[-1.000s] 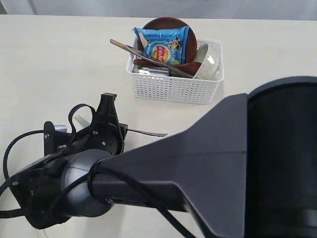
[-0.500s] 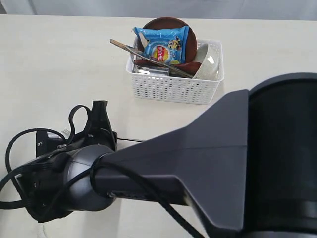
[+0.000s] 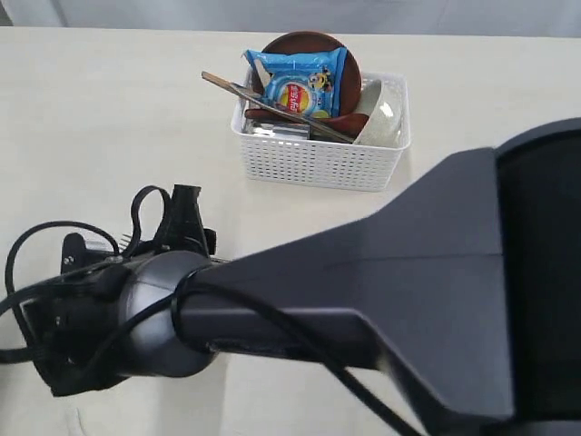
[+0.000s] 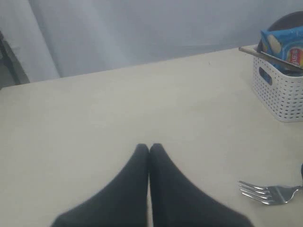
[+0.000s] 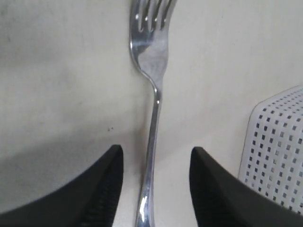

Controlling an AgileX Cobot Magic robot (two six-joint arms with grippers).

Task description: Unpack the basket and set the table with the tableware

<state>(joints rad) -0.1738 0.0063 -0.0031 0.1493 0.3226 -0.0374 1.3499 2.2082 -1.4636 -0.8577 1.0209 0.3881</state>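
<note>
Fork (image 5: 152,71) flat on table (image 5: 57,71) between spread-apart right gripper (image 5: 156,151); left gripper (image 4: 149,148) closed together

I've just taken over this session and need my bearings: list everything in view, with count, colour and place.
table: one, pale cream, under everything
basket: one, white, perforated, upper middle of the exterior view
chip bag: one, blue, on top of the basket's contents
plate: one, brown, on edge at the basket's back, behind the bag
bowl: one, off-white, tilted at the basket's right end
long utensils: count unclear, steel and wood, slanting across the basket, ends past its left rim
fork: one, steel, flat on the table outside the basket
left gripper: black, shut, empty, over bare table
right gripper: black, open, fingers either side of the fork's handle
</note>
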